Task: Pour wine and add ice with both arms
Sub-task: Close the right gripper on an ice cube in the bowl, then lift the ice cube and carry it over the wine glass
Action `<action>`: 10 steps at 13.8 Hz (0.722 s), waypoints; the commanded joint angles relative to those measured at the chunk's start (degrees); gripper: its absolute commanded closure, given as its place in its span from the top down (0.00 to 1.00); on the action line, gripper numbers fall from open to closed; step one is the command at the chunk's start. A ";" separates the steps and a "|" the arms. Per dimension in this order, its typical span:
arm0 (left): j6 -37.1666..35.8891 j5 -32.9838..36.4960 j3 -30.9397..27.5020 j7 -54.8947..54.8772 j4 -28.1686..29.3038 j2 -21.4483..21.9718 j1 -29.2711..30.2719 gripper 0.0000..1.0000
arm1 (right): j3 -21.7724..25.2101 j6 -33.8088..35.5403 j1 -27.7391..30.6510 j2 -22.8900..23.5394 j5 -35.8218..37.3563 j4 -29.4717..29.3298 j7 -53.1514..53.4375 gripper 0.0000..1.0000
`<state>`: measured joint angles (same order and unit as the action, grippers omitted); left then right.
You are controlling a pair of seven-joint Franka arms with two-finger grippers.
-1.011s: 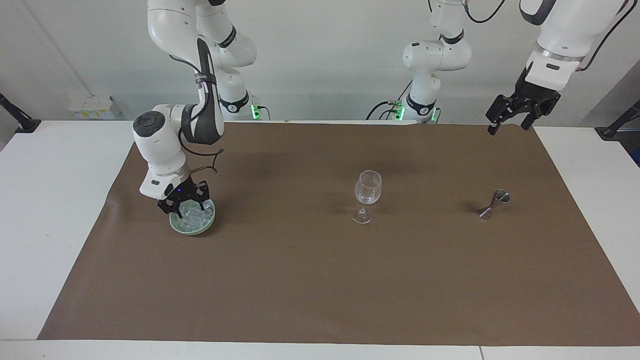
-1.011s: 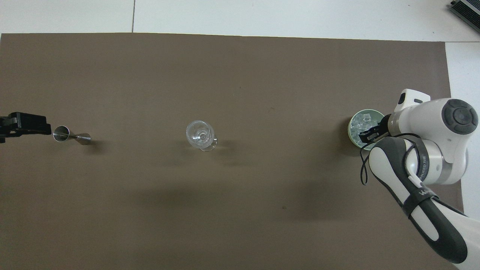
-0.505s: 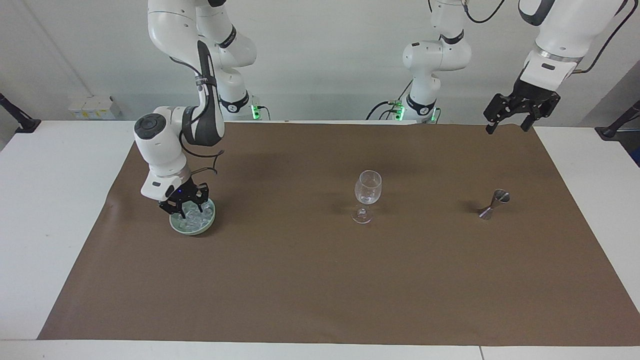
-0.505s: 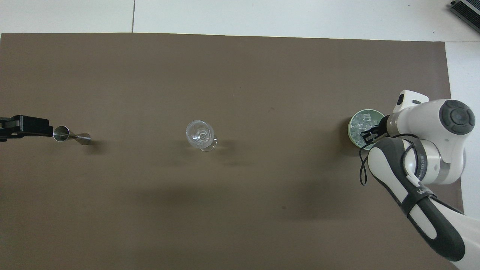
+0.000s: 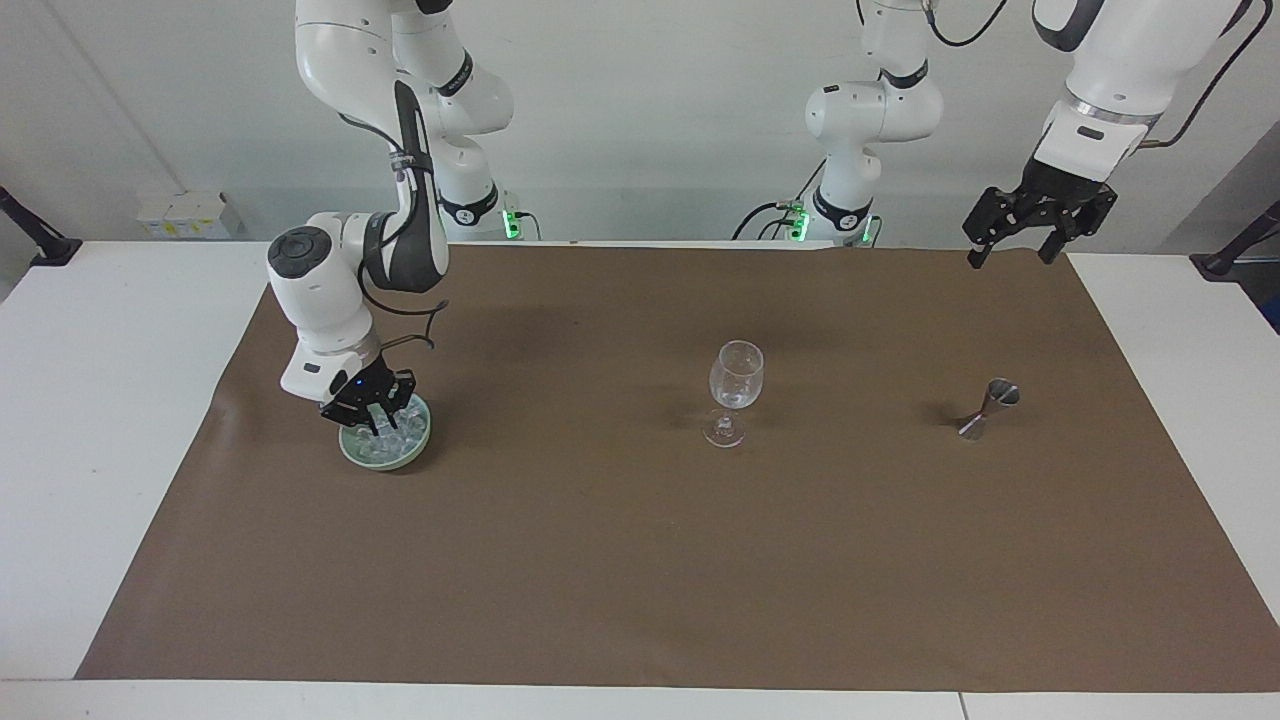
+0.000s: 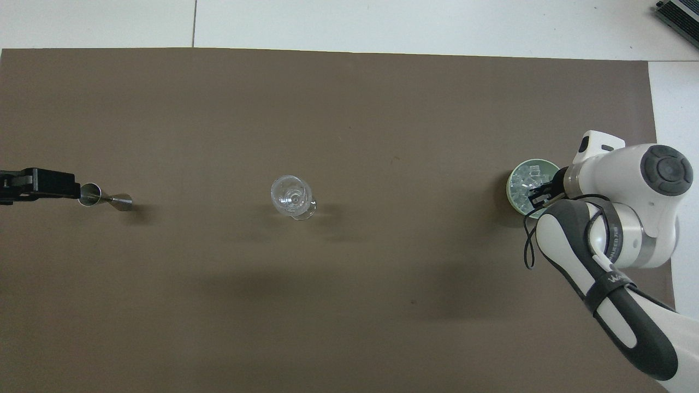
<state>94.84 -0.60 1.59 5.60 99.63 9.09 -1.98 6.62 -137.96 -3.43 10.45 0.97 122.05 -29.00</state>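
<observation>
A small green bowl holds the ice, a heap of small clear cubes, at the right arm's end of the brown mat. My right gripper is down in the bowl with its fingers drawn together on the ice; the overhead view shows it over the bowl. A clear wine glass stands upright mid-mat. My left gripper is open and empty, raised high over the mat's edge at the left arm's end.
A small metal jigger stands on the mat toward the left arm's end, also seen from overhead. The brown mat covers most of the white table.
The right gripper's fingers have drawn together in the ice bowl. The left gripper has barely moved. Glass, jigger and bowl have not moved.
</observation>
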 commanded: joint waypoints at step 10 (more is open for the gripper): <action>-0.71 0.33 1.92 -0.68 -0.67 0.13 2.94 1.00 | -2.30 17.79 -0.26 -7.20 -2.20 -9.80 23.79 0.00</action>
<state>94.79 -0.60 2.33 5.59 99.31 9.07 -0.25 5.58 -124.34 -3.62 4.41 0.12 114.82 -10.43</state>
